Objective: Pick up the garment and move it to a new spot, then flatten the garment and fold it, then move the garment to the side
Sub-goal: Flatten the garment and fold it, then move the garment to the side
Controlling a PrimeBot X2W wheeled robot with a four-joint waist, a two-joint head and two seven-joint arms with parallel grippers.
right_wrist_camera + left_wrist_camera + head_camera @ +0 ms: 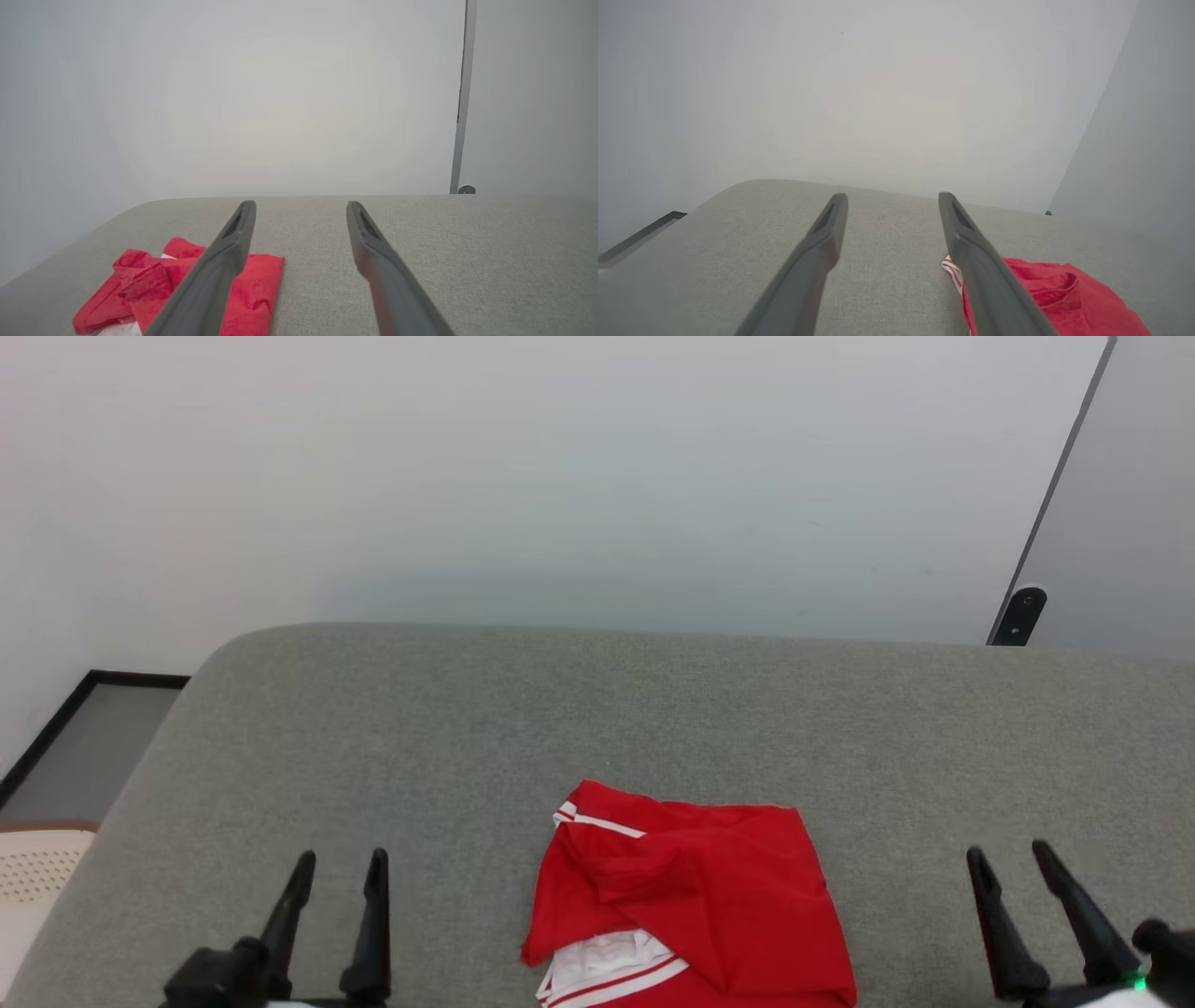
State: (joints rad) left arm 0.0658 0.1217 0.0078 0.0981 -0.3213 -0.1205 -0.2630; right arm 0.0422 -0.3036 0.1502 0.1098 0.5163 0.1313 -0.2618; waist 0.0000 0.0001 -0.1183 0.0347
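Note:
The garment (695, 910), red with white sleeve cloth and white-red striped trim, lies crumpled in a loose heap on the grey upholstered surface (597, 728), near its front edge at the middle. My left gripper (341, 854) stands open at the lower left, well apart from the cloth, nothing between its fingers. My right gripper (1008, 847) is open at the lower right, also clear of it. In the left wrist view the garment (1059, 294) lies to the right of the open left gripper (893, 196). In the right wrist view the garment (154, 284) sits left of the open right gripper (301, 204).
A pale wall (560, 476) rises behind the grey surface. A dark doorstop (1019, 614) sits at the foot of a door edge at the back right. Left of the surface are a dark-framed floor panel (84, 737) and a cream perforated object (37, 868).

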